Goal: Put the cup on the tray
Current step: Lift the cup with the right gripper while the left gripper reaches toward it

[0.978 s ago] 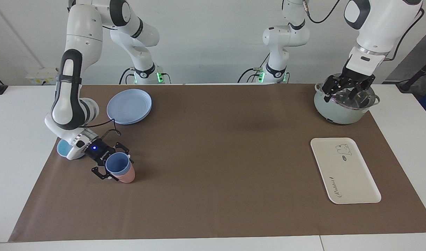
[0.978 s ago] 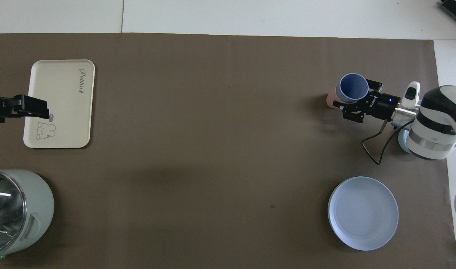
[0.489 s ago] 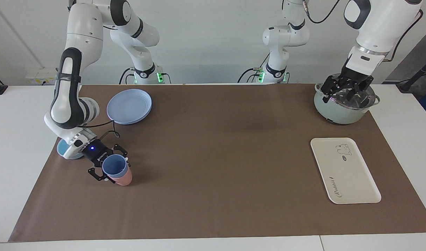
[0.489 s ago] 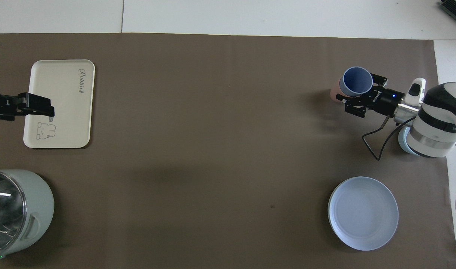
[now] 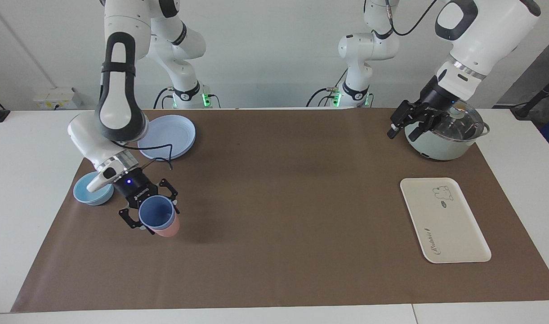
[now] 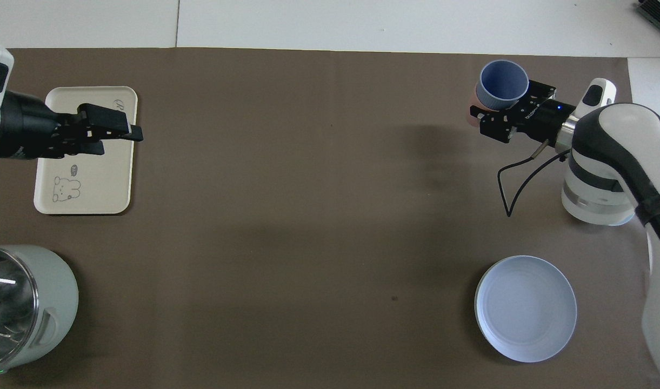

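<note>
The periwinkle-blue cup [image 5: 156,212] [image 6: 504,81] sits nested inside a salmon-pink cup [image 5: 168,229] [image 6: 473,105]. My right gripper [image 5: 153,220] [image 6: 497,105] is shut on this stack and holds it lifted a little above the brown mat, toward the right arm's end of the table. The cream-white tray [image 5: 445,220] [image 6: 92,178] lies flat and bare toward the left arm's end. My left gripper [image 5: 398,128] [image 6: 127,129] hangs in the air over the tray, holding nothing.
A pale green pot [image 5: 440,144] [image 6: 21,302] with a glass lid stands nearer to the robots than the tray. Stacked blue plates [image 5: 171,135] [image 6: 526,308] and a light-blue bowl [image 5: 92,193] lie near the right arm.
The right arm has risen, lifting the stacked cups off the mat and uncovering the bowl. The left gripper has swung a little inward over the tray.
</note>
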Available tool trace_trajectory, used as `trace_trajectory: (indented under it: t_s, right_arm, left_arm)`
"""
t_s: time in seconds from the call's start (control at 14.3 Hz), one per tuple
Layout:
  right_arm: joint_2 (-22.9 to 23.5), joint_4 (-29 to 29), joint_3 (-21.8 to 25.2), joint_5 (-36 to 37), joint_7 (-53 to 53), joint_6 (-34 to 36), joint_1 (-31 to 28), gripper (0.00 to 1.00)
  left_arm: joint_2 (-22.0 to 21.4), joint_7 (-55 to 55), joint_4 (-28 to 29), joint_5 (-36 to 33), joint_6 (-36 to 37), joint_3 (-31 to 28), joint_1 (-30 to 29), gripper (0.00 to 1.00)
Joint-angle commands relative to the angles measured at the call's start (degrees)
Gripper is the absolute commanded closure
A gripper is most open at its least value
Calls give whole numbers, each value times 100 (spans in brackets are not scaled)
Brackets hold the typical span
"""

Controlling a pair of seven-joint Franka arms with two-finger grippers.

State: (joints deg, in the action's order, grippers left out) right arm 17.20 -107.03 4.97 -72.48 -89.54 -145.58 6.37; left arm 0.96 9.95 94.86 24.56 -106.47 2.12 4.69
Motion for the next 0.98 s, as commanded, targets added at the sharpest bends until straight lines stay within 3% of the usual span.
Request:
trace_trajectory:
  t_s: [0.0,0.14,0.28,0.49,0.63,0.91]
  right_arm:
    - [-190,6,13,1073,1268,-225,223,100]
    - [-261,77,13,2075,2252,-225,320,100]
    - [-322,138,22,2954,3271,-225,522,100]
    - [-410,138,31,4404,4713,-217,838,100]
    - [-410,147,31,5353,5689,-208,1102,100]
    - [-489,138,22,7007,7229,63,1471,100]
  left_arm:
    - [439,384,-90,670,-585,-45,471,21]
    - [991,769,-624,1207,-760,-36,742,25]
    - [1571,1559,-1222,1192,-1286,-45,1252,29]
    - [1811,1843,-1382,1235,-2113,-36,1701,34]
    - [2065,2308,-1707,1218,-2282,-45,1912,37]
    - [2382,2756,-1770,1192,-2930,-36,2369,41]
